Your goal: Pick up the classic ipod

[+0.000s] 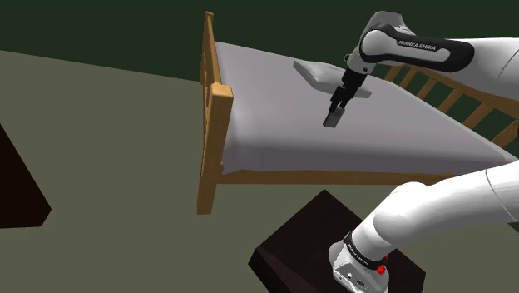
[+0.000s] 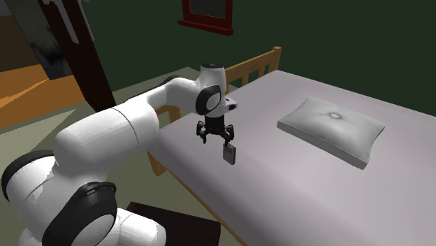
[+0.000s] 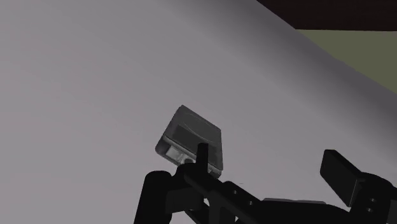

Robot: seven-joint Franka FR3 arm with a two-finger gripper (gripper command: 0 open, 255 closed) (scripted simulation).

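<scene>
We see the all-black two-finger pincer (image 1: 338, 106) of the white arm hanging over the wide grey bed with the wooden frame (image 1: 274, 112), and its two fingers stand far apart, so it is let go and holds nothing. The small flat dark grey ipod with rounded corners (image 3: 191, 140) sits on the grey bed top right by the tip of one finger (image 3: 202, 156). It is not in the gap between the two fingers. We cannot tell if that finger touches it, or if the ipod lies flat or leans up a bit. The soft grey pillow (image 2: 332, 129) is well apart from it, so it is not in our way. We think the job is not done yet, because the ipod is not held. To do this step well, we should slide the pincer sideways until the ipod is in the middle of the gap. Then we should turn the hand so the fingers face the two thin long sides. Next we go down slowly, because the bed is soft and the ipod could tip or sink. Last we squeeze gently, check the grip, and lift straight up.
</scene>
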